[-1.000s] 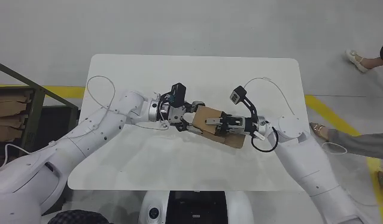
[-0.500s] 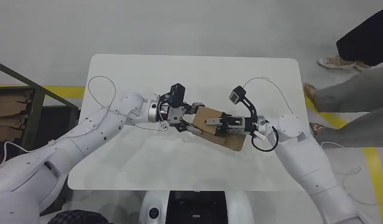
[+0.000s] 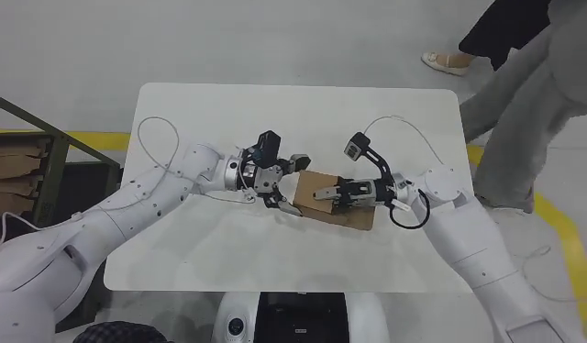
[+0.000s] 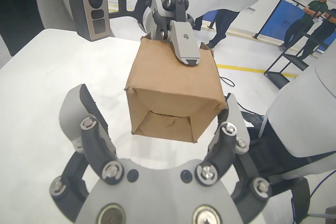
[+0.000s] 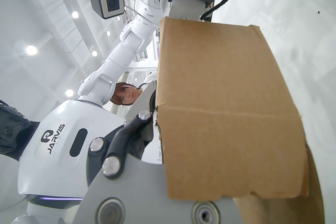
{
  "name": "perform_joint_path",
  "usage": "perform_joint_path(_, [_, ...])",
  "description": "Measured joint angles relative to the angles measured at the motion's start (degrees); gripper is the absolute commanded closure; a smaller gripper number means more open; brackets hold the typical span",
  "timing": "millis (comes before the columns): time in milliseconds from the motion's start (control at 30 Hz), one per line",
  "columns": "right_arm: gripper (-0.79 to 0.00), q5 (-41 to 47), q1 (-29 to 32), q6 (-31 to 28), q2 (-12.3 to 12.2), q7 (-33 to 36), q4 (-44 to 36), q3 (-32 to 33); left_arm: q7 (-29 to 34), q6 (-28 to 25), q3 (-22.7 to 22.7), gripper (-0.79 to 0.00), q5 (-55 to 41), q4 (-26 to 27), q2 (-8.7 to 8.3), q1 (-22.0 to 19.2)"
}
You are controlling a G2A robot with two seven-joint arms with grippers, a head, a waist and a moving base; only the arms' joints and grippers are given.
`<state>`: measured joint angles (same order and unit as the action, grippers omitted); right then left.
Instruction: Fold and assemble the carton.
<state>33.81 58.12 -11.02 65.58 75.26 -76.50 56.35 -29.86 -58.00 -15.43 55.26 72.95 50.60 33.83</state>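
The brown carton (image 3: 335,204) is at the middle of the white worktop (image 3: 229,114). It looks like a box with one end open. The right gripper (image 3: 321,195) has its jaws clamped on one wall of the carton, and one finger (image 4: 185,46) lies flat on the outside. The left gripper (image 3: 293,184) is just beside the open end. Its jaws are wide apart, one on each side of the opening, and they hold nothing.

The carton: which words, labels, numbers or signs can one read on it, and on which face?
None. The carton shows only plain brown cardboard on every visible face, outside and inside: no word, label, number or sign. Faces turned away cannot be judged.
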Motion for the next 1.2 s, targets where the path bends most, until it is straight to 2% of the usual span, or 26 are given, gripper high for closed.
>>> perform_joint_path(100, [0.000,0.1,-0.9,-0.2,0.3,0.8,0.8,-0.8,-0.8,0.0,1.4,-0.785,-0.1,0.1,-0.20,-0.8])
perform_joint_path(300, [0.000,0.5,-2.5,-0.8,0.8,1.7,2.6,-2.0,-2.0,0.0,3.8,-0.699,-0.2,0.1,-0.43,-2.2])
perform_joint_path(433, [0.000,0.7,-3.1,-1.0,1.0,2.2,3.4,-2.5,-2.6,0.0,5.0,-0.683,-0.2,0.0,-0.51,-3.0])
perform_joint_path(467, [0.000,0.8,-3.3,-1.0,1.1,2.4,3.6,-2.6,-2.8,0.0,5.4,-0.653,-0.3,0.0,-0.52,-3.3])
perform_joint_path(500, [0.000,0.9,-3.4,-1.0,1.1,2.5,3.8,-2.7,-2.9,0.0,5.6,-0.653,-0.3,0.0,-0.53,-3.4])
perform_joint_path(533, [0.000,1.0,-3.5,-1.1,1.2,2.7,3.9,-2.7,-3.1,0.0,5.7,-0.616,-0.2,-0.1,-0.53,-3.5])
perform_joint_path(867, [0.000,1.5,-4.0,-1.5,1.5,3.2,4.9,-3.1,-3.4,0.0,5.7,-0.542,-0.4,-0.2,-0.46,-3.3])
perform_joint_path(900, [-0.114,1.5,-4.0,-1.5,1.5,3.1,4.9,-3.1,-3.4,0.0,5.7,-0.536,-0.4,-0.2,-0.45,-3.3])
perform_joint_path(933, [-0.292,1.6,-4.0,-1.6,1.5,3.1,4.9,-3.1,-3.4,0.0,5.7,-0.533,-0.5,-0.2,-0.45,-3.3])
perform_joint_path(1033, [-0.385,1.7,-4.0,-1.7,1.6,2.9,5.0,-3.0,-3.4,0.0,5.7,-0.536,-0.7,-0.2,-0.44,-3.3])
perform_joint_path(1133, [-0.674,1.9,-3.9,-1.7,1.6,2.7,5.1,-2.8,-3.4,0.0,5.7,-0.520,-1.1,-0.4,-0.44,-3.1])
perform_joint_path(1167, [-0.736,1.9,-3.9,-1.8,1.6,2.7,5.1,-2.8,-3.4,0.0,5.7,-0.517,-1.2,-0.5,-0.44,-3.1])
perform_joint_path(1200, [-0.760,2.0,-3.9,-1.8,1.6,2.7,5.2,-2.7,-3.4,0.0,5.7,-0.514,-1.3,-0.6,-0.44,-3.0])
